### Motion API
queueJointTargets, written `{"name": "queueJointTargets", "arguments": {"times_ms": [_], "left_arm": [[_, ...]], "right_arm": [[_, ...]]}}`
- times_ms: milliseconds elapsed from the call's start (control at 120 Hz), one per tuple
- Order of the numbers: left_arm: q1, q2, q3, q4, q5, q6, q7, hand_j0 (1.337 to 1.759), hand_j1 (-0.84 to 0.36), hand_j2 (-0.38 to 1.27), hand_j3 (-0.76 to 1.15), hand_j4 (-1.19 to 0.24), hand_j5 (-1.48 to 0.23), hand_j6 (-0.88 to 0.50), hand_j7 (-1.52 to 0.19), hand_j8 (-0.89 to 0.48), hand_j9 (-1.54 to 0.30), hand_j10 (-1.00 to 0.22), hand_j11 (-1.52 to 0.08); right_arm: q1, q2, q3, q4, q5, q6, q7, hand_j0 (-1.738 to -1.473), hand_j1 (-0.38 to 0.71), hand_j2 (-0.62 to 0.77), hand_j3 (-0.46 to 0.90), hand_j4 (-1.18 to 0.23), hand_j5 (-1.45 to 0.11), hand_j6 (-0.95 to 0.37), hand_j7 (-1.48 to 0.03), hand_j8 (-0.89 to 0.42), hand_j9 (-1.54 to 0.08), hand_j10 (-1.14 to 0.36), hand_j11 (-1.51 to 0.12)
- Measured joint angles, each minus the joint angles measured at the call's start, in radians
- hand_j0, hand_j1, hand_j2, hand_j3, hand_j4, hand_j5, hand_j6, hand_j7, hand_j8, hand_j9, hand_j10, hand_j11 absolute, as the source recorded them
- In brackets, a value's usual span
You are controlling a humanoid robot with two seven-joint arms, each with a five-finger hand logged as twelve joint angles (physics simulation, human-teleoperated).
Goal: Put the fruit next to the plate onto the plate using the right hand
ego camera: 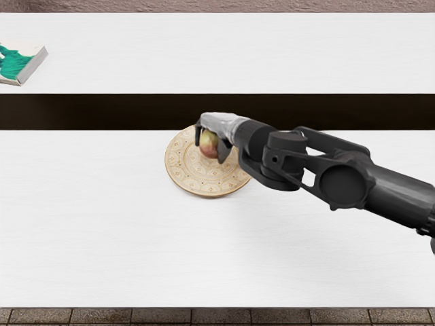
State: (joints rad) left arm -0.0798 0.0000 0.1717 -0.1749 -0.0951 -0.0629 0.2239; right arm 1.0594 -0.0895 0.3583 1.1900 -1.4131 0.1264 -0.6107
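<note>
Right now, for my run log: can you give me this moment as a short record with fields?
fruit: yellow-red, grasped, over the plate's far part
right hand: fingers curled round the fruit
plate: round, tan, patterned, on the near table
contact fruit to plate: cannot tell
left arm: not in view
book: green cover, on the far table, top left

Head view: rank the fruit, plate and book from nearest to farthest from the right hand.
1. Fruit: gripped in the right hand.
2. Plate: just beneath the hand, spreading to its left.
3. Book: far away, at the back left corner.
</note>
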Motion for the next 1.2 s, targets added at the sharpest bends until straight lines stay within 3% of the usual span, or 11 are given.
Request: {"name": "queueJointTargets", "arguments": {"times_ms": [258,483,817,1200], "left_arm": [[0.0,0.0,0.0,0.0,0.0,0.0,0.0,1.658,0.35,0.0,0.0,0.0,0.0,0.0,0.0,0.0,0.0,0.0,0.0],[0.0,0.0,0.0,0.0,0.0,0.0,0.0,1.658,0.35,0.0,0.0,0.0,0.0,0.0,0.0,0.0,0.0,0.0,0.0],[0.0,0.0,0.0,0.0,0.0,0.0,0.0,1.658,0.35,0.0,0.0,0.0,0.0,0.0,0.0,0.0,0.0,0.0,0.0],[0.0,0.0,0.0,0.0,0.0,0.0,0.0,1.658,0.35,0.0,0.0,0.0,0.0,0.0,0.0,0.0,0.0,0.0,0.0]], "right_arm": [[-0.004,0.004,-0.01,-0.01,-0.001,0.0,0.0,-1.653,0.23,0.15,0.0,-0.55,-0.83,-0.32,-0.78,-0.27,-0.82,-0.39,-0.83],[-0.004,0.005,-0.013,-0.01,0.0,-0.002,0.0,-1.656,-0.02,0.03,0.0,-0.3,-0.43,-0.22,-0.41,-0.21,-0.43,-0.25,-0.43],[0.002,-0.005,0.006,0.002,0.035,0.001,0.0,-1.658,-0.23,0.0,0.0,-0.11,-0.14,-0.09,-0.14,-0.09,-0.14,-0.09,-0.14],[0.011,-0.194,0.168,0.102,0.309,0.163,0.0,-1.658,-0.33,0.0,0.0,-0.02,-0.02,-0.02,-0.02,-0.01,-0.02,-0.02,-0.02]]}}
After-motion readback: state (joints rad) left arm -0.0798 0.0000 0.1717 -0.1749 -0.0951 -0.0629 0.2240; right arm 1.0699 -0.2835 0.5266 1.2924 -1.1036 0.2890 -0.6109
